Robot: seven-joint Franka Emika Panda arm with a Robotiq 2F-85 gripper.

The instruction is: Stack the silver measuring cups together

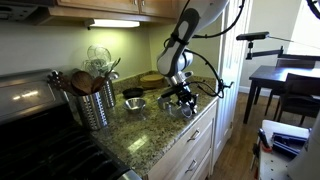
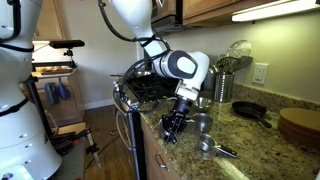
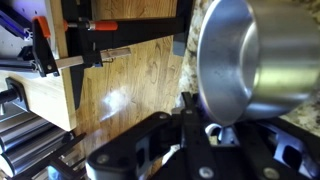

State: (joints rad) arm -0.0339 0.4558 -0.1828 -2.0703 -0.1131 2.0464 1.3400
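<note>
- Wrist view: a silver measuring cup (image 3: 250, 60) fills the upper right of the frame; its short handle (image 3: 214, 129) runs down between the jaws; the gripper (image 3: 210, 142) looks clamped narrow on that handle
- A second cup (image 2: 207, 146) lies on the granite counter (image 2: 270, 155) just beside the gripper; nothing sits inside it
- Stacking looks barely begun; the held cup is not yet nested
- Further out stand the ribbed canister (image 1: 95, 105) and the dark skillet (image 1: 133, 93)

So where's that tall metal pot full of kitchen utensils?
The metal pot shows in both exterior views, standing on the stone counter between the stove and the dark skillet.
</note>
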